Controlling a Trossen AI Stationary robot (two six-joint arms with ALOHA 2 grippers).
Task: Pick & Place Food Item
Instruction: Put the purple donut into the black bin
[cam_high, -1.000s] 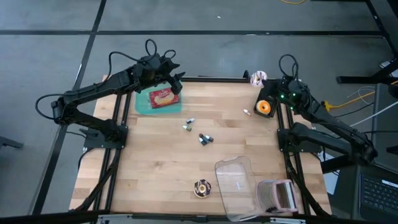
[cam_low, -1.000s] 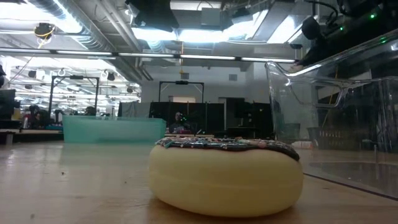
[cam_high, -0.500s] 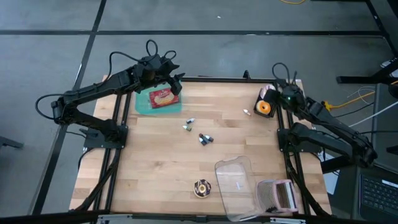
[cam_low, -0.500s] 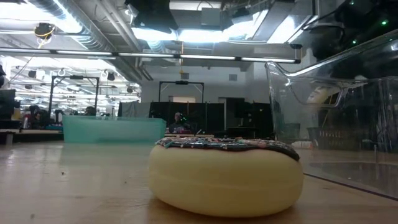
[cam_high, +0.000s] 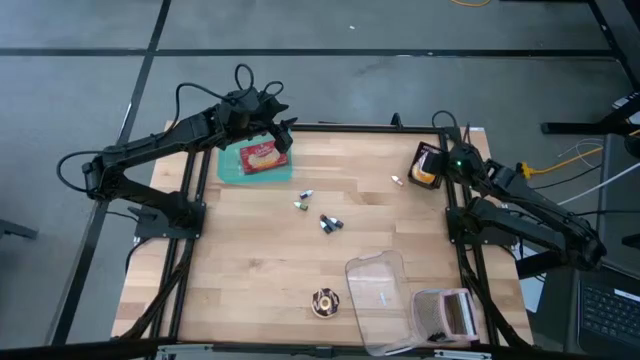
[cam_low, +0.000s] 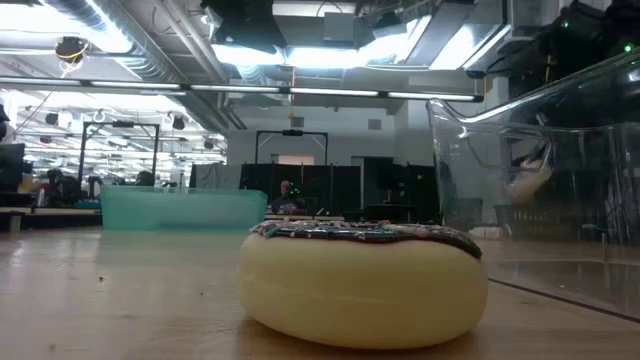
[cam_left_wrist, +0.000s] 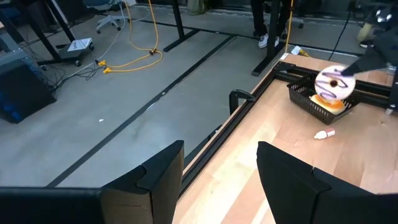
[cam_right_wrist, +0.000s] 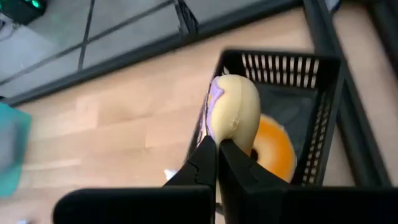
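My right hand (cam_right_wrist: 216, 144) is clamped on a purple-iced doughnut (cam_right_wrist: 233, 111), holding it over the black basket (cam_right_wrist: 311, 124) at the bench's (cam_high: 260, 250) far right, above an orange doughnut (cam_right_wrist: 277, 152). My left hand (cam_left_wrist: 219, 168) hangs fingers apart over the teal tray (cam_high: 232, 170), far left.

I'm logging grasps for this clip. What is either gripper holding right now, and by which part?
The right gripper pinches the purple-frosted donut by its edge, above the black basket. The left gripper is open and holds nothing.
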